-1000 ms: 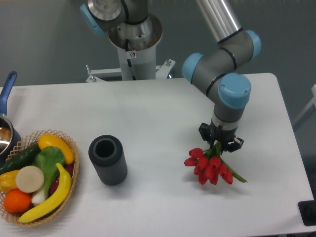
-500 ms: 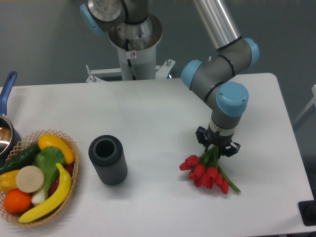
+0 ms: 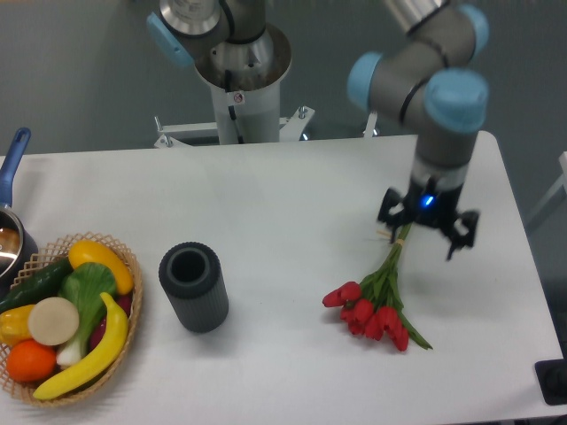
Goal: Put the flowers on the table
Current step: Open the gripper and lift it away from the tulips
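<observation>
Camera: red tulips [image 3: 372, 310], green stems.

red tulips [image 3: 372, 314], white table [image 3: 283, 195], dark grey ribbed vase [image 3: 194, 288]

One bunch of flowers [image 3: 376, 310], one vase [image 3: 193, 286], one basket [image 3: 124, 257].

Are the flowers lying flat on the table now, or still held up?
Lying flat: the flowers rest on the table, stems toward the gripper, whose jaws look spread.
</observation>
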Available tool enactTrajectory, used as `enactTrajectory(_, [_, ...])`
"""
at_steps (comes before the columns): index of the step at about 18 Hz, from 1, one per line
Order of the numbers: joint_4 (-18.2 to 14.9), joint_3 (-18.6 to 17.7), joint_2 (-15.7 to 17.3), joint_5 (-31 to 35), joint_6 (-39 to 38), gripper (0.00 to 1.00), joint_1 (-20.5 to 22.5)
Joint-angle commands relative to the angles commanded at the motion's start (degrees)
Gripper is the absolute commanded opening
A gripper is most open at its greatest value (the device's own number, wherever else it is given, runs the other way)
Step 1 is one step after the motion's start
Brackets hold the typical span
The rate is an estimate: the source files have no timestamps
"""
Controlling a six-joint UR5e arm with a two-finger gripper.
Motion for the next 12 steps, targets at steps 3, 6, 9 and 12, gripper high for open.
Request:
enactTrajectory(3, [-4.7,-1.3,3.5,-0.2,12.4,1.0,4.1])
enactTrajectory(6, [-12.1,-1.5,6.6,-0.2,26.8,1.0,9.1])
enactTrajectory(9, [-15.9,-1.3,8.3,-0.4,32.9,1.0,12.8])
enactTrajectory(12, [-16.2,-1.7,8.9,-0.2,35.3,1.0,13.3])
